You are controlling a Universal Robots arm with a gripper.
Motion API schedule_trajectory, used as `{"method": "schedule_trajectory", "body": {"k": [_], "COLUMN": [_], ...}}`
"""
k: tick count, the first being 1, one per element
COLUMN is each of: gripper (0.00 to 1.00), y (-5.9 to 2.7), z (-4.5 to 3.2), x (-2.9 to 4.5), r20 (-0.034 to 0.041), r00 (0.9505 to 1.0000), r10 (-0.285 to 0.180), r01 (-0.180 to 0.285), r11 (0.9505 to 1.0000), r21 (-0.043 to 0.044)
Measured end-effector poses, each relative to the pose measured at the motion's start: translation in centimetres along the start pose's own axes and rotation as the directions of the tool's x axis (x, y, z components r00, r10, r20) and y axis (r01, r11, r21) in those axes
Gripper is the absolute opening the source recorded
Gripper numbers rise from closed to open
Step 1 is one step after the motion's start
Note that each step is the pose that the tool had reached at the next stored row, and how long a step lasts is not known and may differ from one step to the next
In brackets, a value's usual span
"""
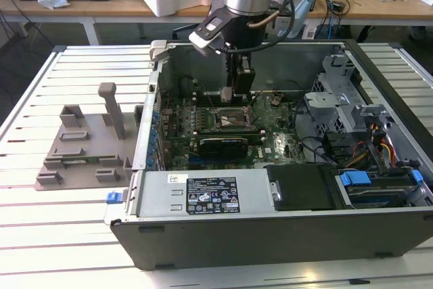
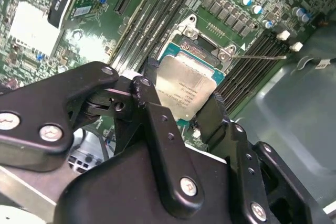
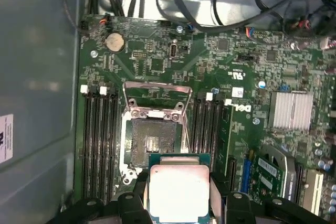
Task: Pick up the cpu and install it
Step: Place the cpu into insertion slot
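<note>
The end effector point(image 2: 181, 100) was clamped on the cpu point(image 2: 185, 88). Its two black fingers point(image 2: 152, 114) pressed on opposite edges, so the silver lid faced up and the contact side faced the motherboard point(image 3: 157, 61). Gripping by the edges looked deliberate, since it left the underside free to seat.

The chip hung inside the open computer case point(image 1: 270, 235), low over the board and partly over the cpu socket point(image 3: 155, 141). In the first wrist view it overlapped one edge of the socket, and most of the dark contact field lay bare. The metal load frame point(image 3: 156, 94) was swung open and clear of the opening, which left a straight way down. Rows of memory slots point(image 3: 100, 140) ran on both sides of the socket.

The grey holder tray point(image 1: 81, 147) sat outside the case on the slatted bench point(image 1: 40, 235), at the exterior view's left.

Much was hidden. In the exterior view the arm's wrist and tool blocked the chip itself. The chip's underside, its corner marks and the gap to the socket could not be made out. Whether it was touching anything below could not be told either. The linkage in the second wrist view covered the nearer part of the socket.
</note>
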State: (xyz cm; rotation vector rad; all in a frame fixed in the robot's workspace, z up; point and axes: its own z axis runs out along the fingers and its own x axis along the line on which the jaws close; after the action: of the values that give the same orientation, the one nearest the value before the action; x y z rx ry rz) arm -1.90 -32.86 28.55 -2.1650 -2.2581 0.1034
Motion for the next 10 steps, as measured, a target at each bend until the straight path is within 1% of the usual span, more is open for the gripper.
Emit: {"method": "schedule_trajectory", "body": {"k": [3,8,10], "gripper": [0.55,0.55,0.55], "y": [0.02,0.03,0.07], "z": [0.02,0.06,0.21], "x": [0.0,0.03,0.13], "r20": [-0.0001,0.0,0.0056], "r00": [0.9994,0.9994,0.9994], "r10": [0.033,0.033,0.034], "r01": [-0.033,-0.033,-0.034], "r11": [0.9994,0.9994,0.9994], "r21": [0.0013,0.0013,0.0014]}}
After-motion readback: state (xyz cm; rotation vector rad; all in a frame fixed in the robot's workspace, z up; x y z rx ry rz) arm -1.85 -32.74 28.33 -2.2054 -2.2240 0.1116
